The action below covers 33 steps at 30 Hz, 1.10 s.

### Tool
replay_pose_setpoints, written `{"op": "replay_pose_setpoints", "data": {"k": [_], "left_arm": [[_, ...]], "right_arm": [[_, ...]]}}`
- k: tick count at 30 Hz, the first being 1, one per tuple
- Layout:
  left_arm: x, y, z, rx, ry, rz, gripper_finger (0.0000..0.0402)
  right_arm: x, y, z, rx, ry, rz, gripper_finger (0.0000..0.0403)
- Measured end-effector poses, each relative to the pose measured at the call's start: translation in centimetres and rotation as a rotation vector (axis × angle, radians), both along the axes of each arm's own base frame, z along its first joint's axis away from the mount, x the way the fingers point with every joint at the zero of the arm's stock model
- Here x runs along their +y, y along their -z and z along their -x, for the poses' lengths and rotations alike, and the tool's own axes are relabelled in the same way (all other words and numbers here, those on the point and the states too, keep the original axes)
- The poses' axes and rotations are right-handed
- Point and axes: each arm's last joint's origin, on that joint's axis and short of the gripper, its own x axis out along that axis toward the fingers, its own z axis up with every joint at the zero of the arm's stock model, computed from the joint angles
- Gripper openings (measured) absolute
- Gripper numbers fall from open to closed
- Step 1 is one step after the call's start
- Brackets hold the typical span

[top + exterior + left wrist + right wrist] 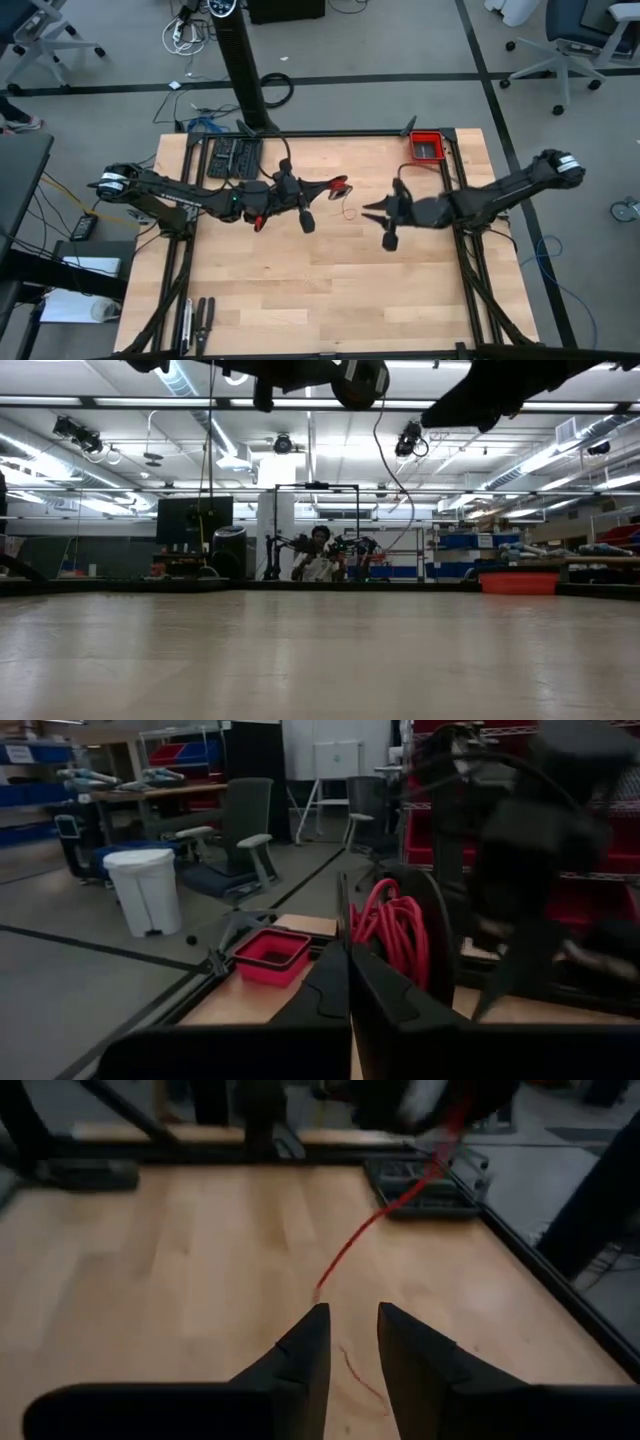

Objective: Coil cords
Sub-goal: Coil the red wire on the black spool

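In the low view both arms are cut off by the top edge, so neither end effector shows in full there; in the left wrist view the cord (392, 932) is a red bundle partly hidden behind the left end effector (349, 982); the right arm beyond is blurred; in the high view the cord's thin strand near the surface's middle is too fine to trace.

From above I saw the bench (330, 260) evenly and brightly lit, with only faint, soft shadows under the arms. At bench height, rows of ceiling strip lights (120, 455) glared white, and the arm parts overhead were reduced to black silhouettes. The near bench surface there was soft and out of focus. Through the left wrist camera, the other arm (530, 850) was smeared with blur. The right wrist picture blurred towards its far edge.
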Motion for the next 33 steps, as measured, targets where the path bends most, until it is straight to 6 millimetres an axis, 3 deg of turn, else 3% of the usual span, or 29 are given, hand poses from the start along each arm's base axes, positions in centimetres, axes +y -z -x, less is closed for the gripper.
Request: {"op": "replay_pose_setpoints", "data": {"k": [7,15,24,33], "left_arm": [[0.0,-0.1,0.0,-0.017,-0.018,0.020,0.0000],[0.0,-0.1,0.0,-0.020,-0.020,0.026,0.0000],[0.0,-0.2,0.0,-0.034,-0.010,0.043,0.0000],[0.0,-0.1,0.0,-0.028,-0.008,0.042,0.0000]], "right_arm": [[1.8,2.8,-1.5,0.097,0.058,0.078,0.0083],[2.4,5.0,-2.4,0.175,0.038,0.061,0.0084],[2.5,6.2,-3.0,0.210,0.074,0.106,0.0079],[2.6,6.2,-2.9,0.214,0.096,0.173,0.0079]]}}
